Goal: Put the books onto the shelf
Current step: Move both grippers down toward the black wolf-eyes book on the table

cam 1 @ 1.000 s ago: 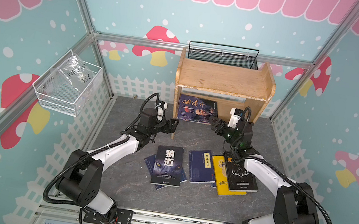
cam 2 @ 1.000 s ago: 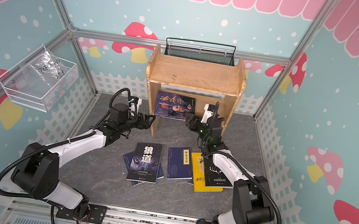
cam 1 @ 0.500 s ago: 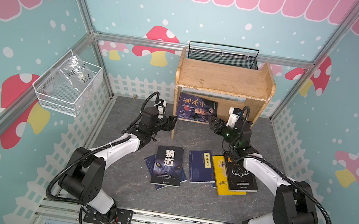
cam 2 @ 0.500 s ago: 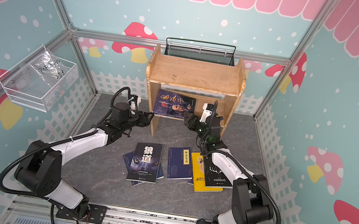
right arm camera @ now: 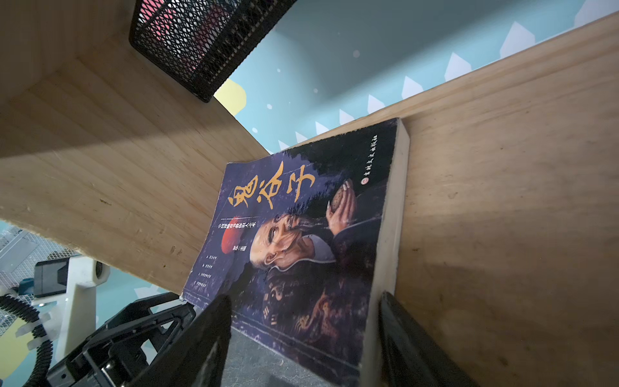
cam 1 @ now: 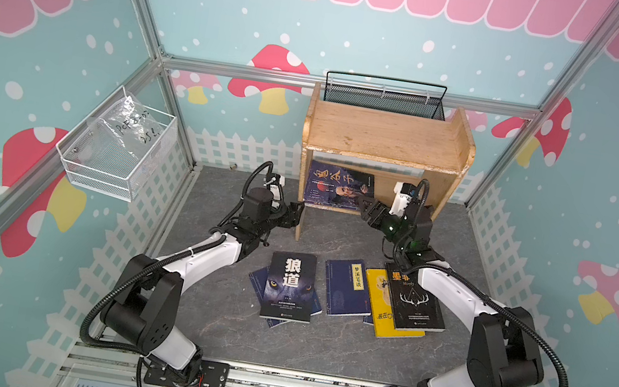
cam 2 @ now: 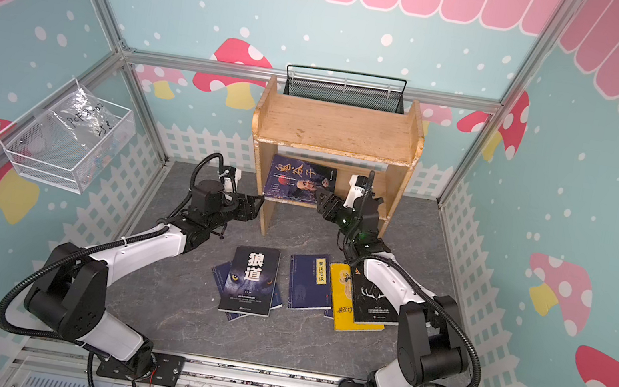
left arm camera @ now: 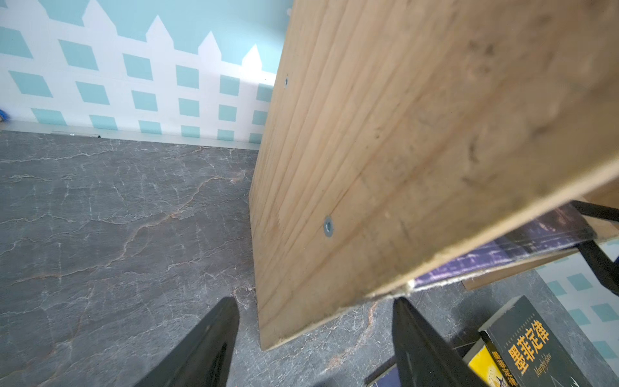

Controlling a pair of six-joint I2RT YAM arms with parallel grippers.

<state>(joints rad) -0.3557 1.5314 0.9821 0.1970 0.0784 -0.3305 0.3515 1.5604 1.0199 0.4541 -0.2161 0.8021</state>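
Lying flat toward the front edge of the bench [cam 1: 218, 331], loose books [cam 1: 291, 284] wait. Beyond, the left fingers [left arm camera: 201, 348], spread and empty, flank a leg of the shelf [cam 1: 383, 139]. The right fingers [right arm camera: 207, 348], also open, face the near end of the robed-man book [right arm camera: 301, 241], its long axis running left to right along the lower tier.

The left arm [cam 1: 205, 258] and right arm [cam 1: 453, 286] look alike, with glossy white link shells between bulky matte-black joints. A black corrugated cable [cam 1: 94, 311] loops beside each. A white camera mount [cam 1: 399, 200] sits on the right wrist near small green lights [cam 1: 390, 229]. The black fingers [left arm camera: 207, 348] are wedge-shaped. Black bolted base plates [cam 1: 214, 373] sit on a silver rail [cam 1: 311, 383].
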